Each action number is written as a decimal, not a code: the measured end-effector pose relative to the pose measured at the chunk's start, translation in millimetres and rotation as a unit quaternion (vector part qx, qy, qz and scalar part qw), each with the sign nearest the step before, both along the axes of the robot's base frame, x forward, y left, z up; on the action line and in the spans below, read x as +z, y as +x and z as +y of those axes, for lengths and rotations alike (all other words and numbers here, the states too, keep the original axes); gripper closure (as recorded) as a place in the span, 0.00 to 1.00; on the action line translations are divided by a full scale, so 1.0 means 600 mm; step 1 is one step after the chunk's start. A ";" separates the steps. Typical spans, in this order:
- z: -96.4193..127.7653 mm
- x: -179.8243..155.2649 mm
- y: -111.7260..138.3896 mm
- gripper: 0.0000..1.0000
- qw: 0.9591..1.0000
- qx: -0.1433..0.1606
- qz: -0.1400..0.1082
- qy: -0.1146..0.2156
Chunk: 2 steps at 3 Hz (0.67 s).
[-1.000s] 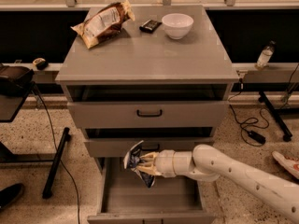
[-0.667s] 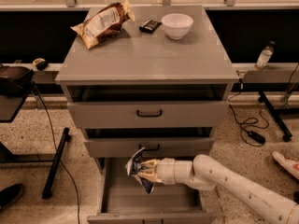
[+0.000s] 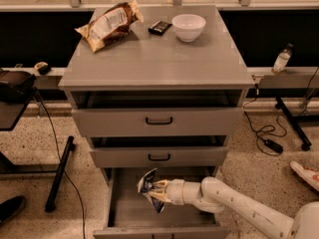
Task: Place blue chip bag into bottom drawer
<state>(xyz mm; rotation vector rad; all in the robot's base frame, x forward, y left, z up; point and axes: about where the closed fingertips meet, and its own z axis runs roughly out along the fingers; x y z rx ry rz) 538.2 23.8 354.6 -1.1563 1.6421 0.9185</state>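
The blue chip bag [image 3: 147, 182] is held pinched in the closed jaws of the gripper [image 3: 156, 192], kept roughly upright over the pulled-out bottom drawer [image 3: 130, 214], seemingly so that it can be released straight inside.

The gripper [image 3: 156, 193] hangs inside the open bottom drawer [image 3: 127, 210], its fingers clamped on the blue chip bag [image 3: 147, 183], which sticks out past its tip. Just above it is the middle drawer [image 3: 159, 157]. Well above, on the cabinet top [image 3: 159, 63], sit a brown snack bag [image 3: 110, 24] and a white bowl [image 3: 188, 27].
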 end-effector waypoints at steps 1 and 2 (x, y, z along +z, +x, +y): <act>-0.023 -0.101 0.037 1.00 0.998 -0.052 0.015 -0.012; -0.021 -0.136 0.055 1.00 0.998 -0.052 0.007 -0.023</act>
